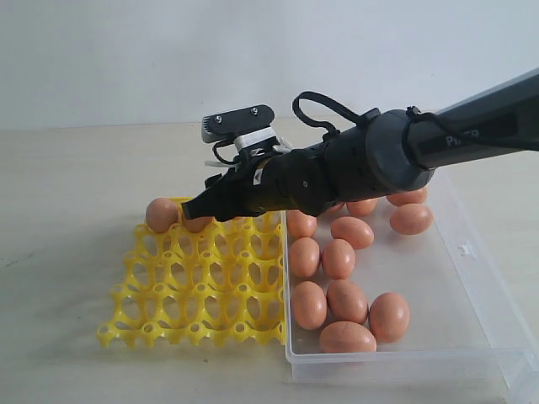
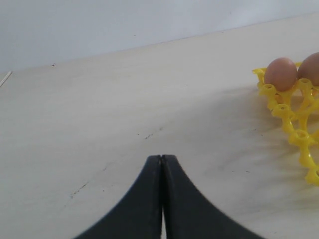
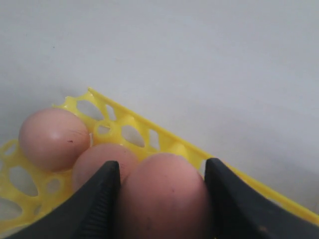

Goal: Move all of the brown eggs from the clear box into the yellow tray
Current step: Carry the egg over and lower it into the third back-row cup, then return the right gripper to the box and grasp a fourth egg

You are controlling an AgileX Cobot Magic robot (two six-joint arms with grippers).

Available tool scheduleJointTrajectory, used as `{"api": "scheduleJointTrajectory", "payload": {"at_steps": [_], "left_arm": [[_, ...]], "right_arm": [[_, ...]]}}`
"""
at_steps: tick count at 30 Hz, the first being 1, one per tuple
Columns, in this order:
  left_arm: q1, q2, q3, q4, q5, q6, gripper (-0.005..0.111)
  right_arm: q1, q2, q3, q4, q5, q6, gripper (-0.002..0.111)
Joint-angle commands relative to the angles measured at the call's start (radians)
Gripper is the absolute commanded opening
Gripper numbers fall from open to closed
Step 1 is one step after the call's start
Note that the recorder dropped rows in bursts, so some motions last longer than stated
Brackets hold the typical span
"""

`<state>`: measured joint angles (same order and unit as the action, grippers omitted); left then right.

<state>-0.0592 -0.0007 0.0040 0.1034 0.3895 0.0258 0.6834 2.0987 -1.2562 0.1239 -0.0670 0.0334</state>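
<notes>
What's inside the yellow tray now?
In the yellow tray, two brown eggs sit in back-row cups; the right end effector holds a third egg at the next cup. The other rows look empty. The arm covers the rest of that row.

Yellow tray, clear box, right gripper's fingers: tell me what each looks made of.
Yellow tray: likely moulded plastic, glossy, with open cut-outs. Clear box: transparent plastic, probably thin; the table shows through it. Fingers clamping a brown egg: matt black, plastic or rubber, cannot tell which.
</notes>
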Motion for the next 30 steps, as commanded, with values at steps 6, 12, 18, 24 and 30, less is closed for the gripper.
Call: {"api": "scheduleJointTrajectory", "payload": {"at_steps": [6, 12, 18, 24, 30], "left_arm": [[0.002, 0.001, -0.004, -0.002, -0.009, -0.002, 0.0], [0.002, 0.001, -0.004, -0.002, -0.009, -0.002, 0.0], [0.002, 0.001, -0.004, -0.002, -0.009, -0.002, 0.0], [0.002, 0.001, -0.004, -0.002, -0.009, -0.002, 0.0], [0.002, 0.001, -0.004, -0.002, -0.009, -0.002, 0.0]], "right_arm": [[-0.005, -0.006, -0.007, 0.0, -0.016, -0.005, 0.056], [-0.005, -0.037, -0.007, 0.0, -0.016, -0.005, 0.056], [-0.005, -0.116, -0.007, 0.0, 0.098, -0.003, 0.053], [-0.005, -0.306, 0.006, -0.056, 0.418, -0.016, 0.005], [-0.014, -0.558, 0.154, -0.038, 0.536, -0.033, 0.0]]}}
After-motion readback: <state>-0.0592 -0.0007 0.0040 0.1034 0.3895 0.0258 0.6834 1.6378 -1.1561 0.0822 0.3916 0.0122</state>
